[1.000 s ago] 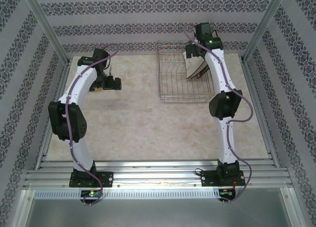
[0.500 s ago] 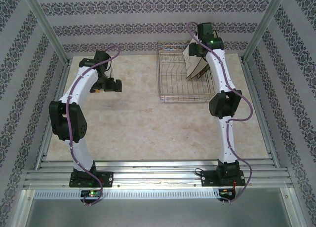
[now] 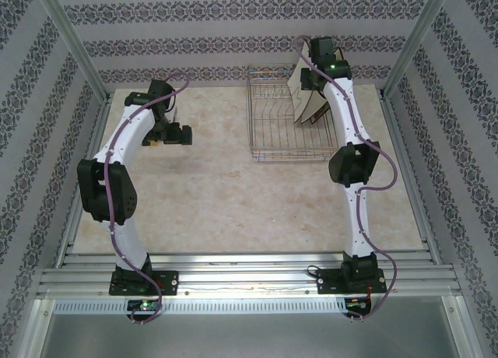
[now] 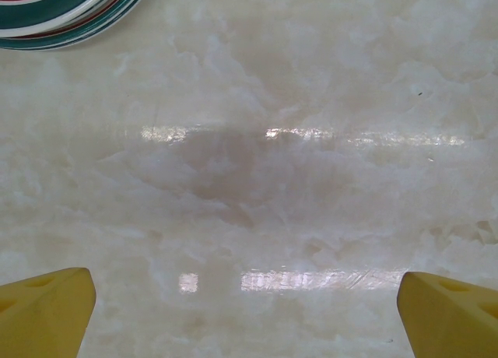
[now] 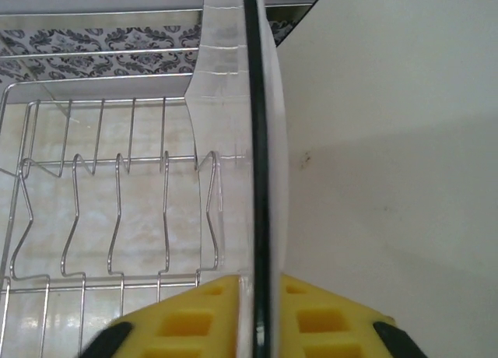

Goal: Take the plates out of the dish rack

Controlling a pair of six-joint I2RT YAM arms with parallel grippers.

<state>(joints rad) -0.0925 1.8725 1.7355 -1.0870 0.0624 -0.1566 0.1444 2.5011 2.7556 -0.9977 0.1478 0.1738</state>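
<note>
On the marbled desk (image 3: 218, 194) the rack (image 3: 289, 157) stands at the far right. The right hand (image 5: 261, 288) is clamped on the dark rim of a plate (image 5: 274, 179) inside it; the left hand (image 4: 249, 311) is spread apart. Lifted askew, the plate may catch the wires (image 5: 117, 218) or slip.

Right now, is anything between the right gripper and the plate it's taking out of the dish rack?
Nothing visible. The right gripper is closed on the dark-rimmed edge of the plate, which stands upright in the dish rack. The rack's divider wires stand beside the plate, not between it and the gripper.
</note>
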